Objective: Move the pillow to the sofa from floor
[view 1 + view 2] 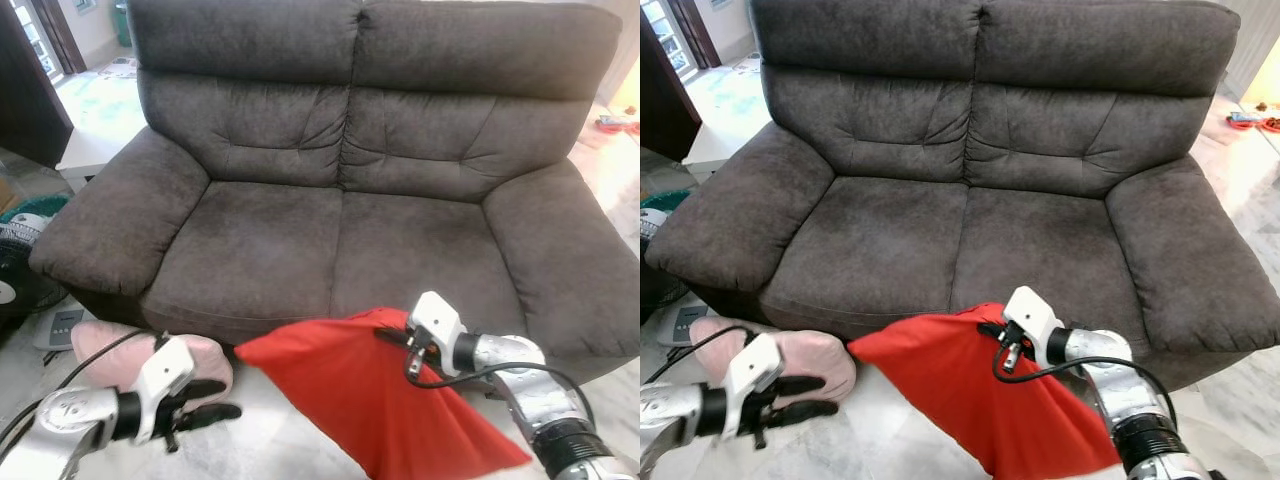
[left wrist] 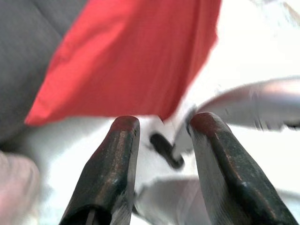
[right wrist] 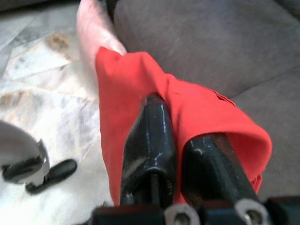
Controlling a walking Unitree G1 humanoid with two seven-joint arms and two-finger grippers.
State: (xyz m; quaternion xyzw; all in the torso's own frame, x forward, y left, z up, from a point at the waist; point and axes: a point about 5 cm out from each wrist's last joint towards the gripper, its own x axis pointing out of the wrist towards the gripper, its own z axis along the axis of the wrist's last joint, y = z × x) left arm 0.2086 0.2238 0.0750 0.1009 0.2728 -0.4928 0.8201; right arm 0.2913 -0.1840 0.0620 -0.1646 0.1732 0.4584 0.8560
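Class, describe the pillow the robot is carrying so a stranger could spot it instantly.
Start at the dark grey sofa. Before its front edge, the right end effector pinches a red pillow above the floor. Unlike the pale pink pillow lying beside it, it is bright red.

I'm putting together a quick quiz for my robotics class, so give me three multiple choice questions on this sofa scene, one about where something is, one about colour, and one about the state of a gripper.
1. Where does the pink pillow lie?
A. on the sofa seat
B. on the floor by the sofa's front, near the left gripper
C. on the sofa's backrest

2. What colour is the pillow that the right gripper has hold of?
A. red
B. blue
C. green

3. How is the left gripper?
A. shut on the pink pillow
B. shut on the red pillow
C. open, holding nothing

Answers:
1 B: it rests on the floor beside the sofa.
2 A: the red pillow is pinched between the right gripper's fingers.
3 C: the left wrist view shows a gap between its fingers.
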